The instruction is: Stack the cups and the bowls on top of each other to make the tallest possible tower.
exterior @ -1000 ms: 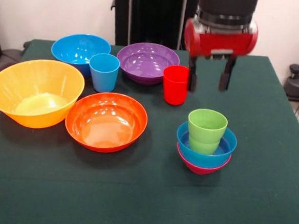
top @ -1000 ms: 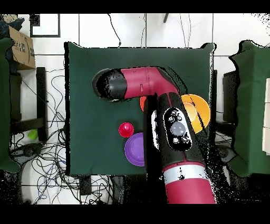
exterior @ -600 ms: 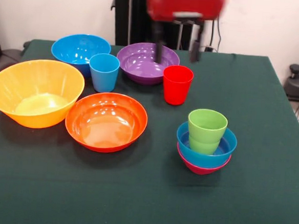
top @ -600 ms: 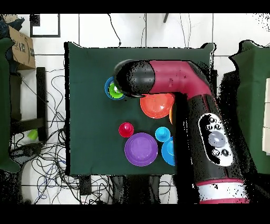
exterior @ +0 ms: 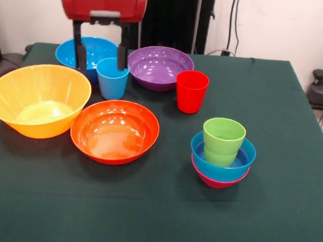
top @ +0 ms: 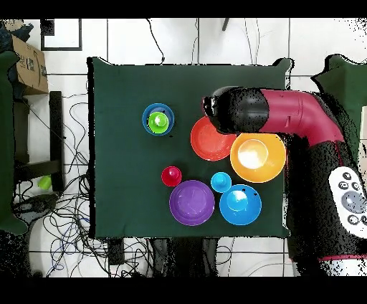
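end effector [exterior: 99, 54] hangs open above the light blue cup [exterior: 112, 77].

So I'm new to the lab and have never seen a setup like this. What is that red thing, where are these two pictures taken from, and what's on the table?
The red thing is a robot arm, and the black two-fingered part under it is its gripper. It is open and holds nothing; it hangs near the light blue cup.

One picture is taken from across the table, facing the robot. The other looks straight down from above, so its sides are turned round against the first.

On the green-covered table are a big yellow-orange bowl, a red-orange bowl, a large blue bowl, a purple bowl and a red cup.

A small pile has been started: a lime green cup stands in a small blue bowl, which is nested in a small magenta bowl.
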### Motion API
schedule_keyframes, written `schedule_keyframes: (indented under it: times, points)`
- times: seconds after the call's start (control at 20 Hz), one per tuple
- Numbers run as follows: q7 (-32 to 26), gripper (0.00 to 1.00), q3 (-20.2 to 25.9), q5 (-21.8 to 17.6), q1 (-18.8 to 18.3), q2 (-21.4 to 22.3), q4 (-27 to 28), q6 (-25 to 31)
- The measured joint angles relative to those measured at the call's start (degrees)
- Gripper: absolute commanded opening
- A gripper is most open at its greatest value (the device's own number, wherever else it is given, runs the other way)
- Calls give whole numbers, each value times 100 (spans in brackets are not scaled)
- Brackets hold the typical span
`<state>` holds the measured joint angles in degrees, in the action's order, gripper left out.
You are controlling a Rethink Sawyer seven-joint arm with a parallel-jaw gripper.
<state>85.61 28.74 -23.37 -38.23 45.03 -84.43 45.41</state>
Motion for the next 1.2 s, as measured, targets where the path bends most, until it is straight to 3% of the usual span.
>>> schedule_keyframes:
  times: [0.35,1.2]
  points:
    - [0,100,151,-291,25,-291,-58,-261]
    - [0,100,621,-806,-116,-1033,-82,-272]
